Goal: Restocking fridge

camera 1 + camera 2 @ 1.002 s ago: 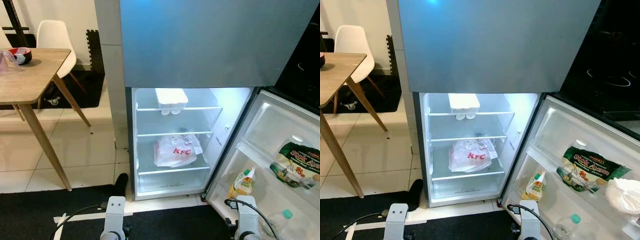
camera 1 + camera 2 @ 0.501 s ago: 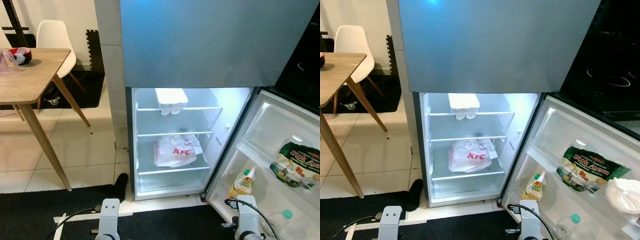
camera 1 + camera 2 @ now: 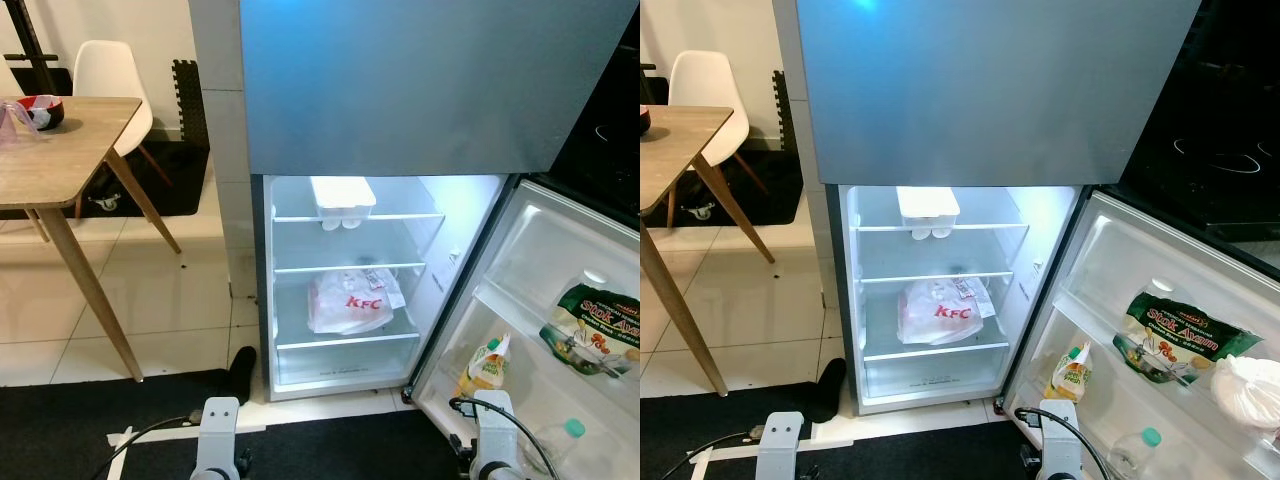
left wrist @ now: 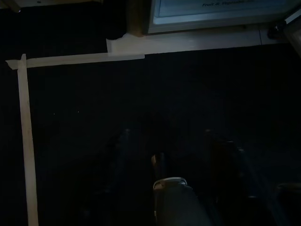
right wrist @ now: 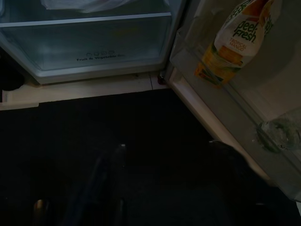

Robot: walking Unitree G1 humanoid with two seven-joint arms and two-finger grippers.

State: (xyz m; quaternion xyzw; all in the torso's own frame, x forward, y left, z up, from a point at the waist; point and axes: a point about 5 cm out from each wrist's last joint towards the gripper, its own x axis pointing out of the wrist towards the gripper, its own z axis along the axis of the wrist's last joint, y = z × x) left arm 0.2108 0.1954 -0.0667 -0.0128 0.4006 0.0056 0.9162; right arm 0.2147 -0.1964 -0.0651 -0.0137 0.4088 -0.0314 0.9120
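Observation:
The fridge (image 3: 345,285) stands before me with its lower door (image 3: 560,300) swung open to my right and the inside lit. A white tray (image 3: 342,196) rests on the top shelf, and a white KFC bag (image 3: 350,303) lies on a lower shelf. The door racks hold a green snack bag (image 3: 597,330), a juice pouch (image 3: 487,362) (image 5: 233,40), a teal-capped bottle (image 3: 572,430) and a white bag (image 3: 1247,390). Both arms hang low over the black mat. My left gripper (image 4: 164,136) and right gripper (image 5: 167,146) show dimly, fingers apart with nothing between them.
A wooden table (image 3: 60,160) with a red bowl (image 3: 42,108) and a white chair (image 3: 110,75) stand to the left on pale tiles. A dark object (image 3: 240,368) lies by the fridge's left foot. White tape (image 4: 75,59) marks the black mat. A black cooktop (image 3: 1220,150) is at the right.
My left arm has shifted slightly left and lower. The fridge and its contents are unchanged.

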